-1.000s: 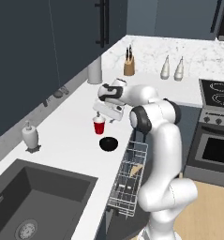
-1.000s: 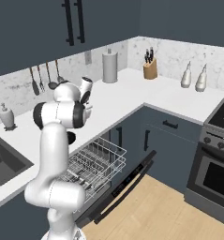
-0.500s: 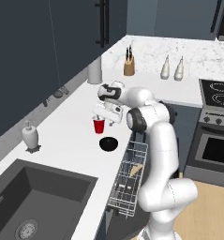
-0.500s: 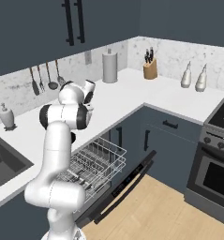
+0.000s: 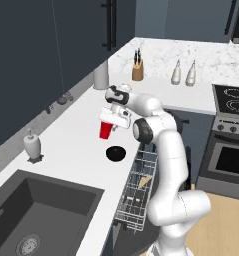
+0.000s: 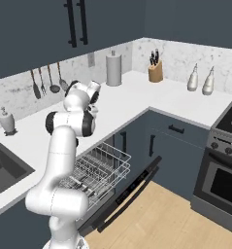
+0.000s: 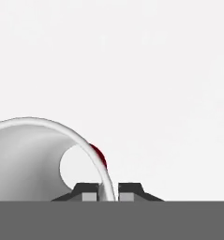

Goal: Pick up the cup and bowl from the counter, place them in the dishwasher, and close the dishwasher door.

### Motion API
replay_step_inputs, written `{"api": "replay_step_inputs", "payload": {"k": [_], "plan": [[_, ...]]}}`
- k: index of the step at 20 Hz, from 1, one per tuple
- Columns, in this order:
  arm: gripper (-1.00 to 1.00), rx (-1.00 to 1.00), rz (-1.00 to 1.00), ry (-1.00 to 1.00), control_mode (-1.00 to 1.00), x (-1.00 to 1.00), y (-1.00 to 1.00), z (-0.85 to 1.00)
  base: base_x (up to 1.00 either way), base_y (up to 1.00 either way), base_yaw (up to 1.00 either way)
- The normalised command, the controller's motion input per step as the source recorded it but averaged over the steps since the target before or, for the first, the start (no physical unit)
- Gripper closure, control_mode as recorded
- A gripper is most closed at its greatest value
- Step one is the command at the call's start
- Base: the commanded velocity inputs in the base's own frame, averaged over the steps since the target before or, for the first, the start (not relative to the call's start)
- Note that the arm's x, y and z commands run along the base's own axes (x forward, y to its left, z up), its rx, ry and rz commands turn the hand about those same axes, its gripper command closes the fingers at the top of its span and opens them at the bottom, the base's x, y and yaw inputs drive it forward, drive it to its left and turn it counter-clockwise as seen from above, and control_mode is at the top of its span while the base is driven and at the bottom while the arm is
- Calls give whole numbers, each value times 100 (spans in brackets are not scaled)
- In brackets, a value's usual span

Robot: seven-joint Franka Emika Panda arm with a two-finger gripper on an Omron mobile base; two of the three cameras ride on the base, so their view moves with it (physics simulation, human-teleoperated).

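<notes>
The gripper [image 7: 104, 196] is being shown closed narrowly on the rim of the cup [image 5: 106, 129], one fingertip [image 7: 89, 193] set inside the whitish wall and the other outside it, so that the thin wall is being pinched between them. In the left base view the cup is being held upright under the hand, at or just above the counter [image 5: 66, 145]; whether its base is touching the surface cannot be told. The bowl [image 5: 115, 153] is being left on the counter, just beside the cup and nearer the counter's front edge.

The step in hand is judged to be the lifting of the cup. A grip on one side of the rim is a light one, so a straight, slow rise is being advised, with the cup kept upright so that it is not being swung or levered out of the fingers.

Below the front edge, the white rack [image 6: 95, 170] of the dishwasher [image 6: 122, 197] is being shown pulled out over the lowered dishwasher door [image 6: 129, 192], which gives an open drop zone close by. The path over the edge passes near the bowl, so enough height is being called for to clear it. The soap bottle [image 5: 32, 145] and the sink [image 5: 36, 215] are standing well apart to one side.
</notes>
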Motion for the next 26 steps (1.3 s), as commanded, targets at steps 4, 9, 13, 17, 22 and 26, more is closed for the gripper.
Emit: {"api": "replay_step_inputs", "payload": {"k": [4, 9, 13, 17, 22, 26], "plan": [[100, 0, 0, -5, -100, -38, -19, -1, 0, 0, 0], [100, 0, 0, -20, -100, -96, -58, 0, 0, 0, 0], [100, 0, 0, -33, -100, -100, -83, 0, 0, 0, 0], [100, 0, 0, -44, -100, -100, -84, 0, 0, 0, 0], [100, 8, 0, -13, -100, -100, -76, 14, 0, 0, 0], [100, 5, 0, -12, -100, -100, -64, 2, 0, 0, 0]]}}
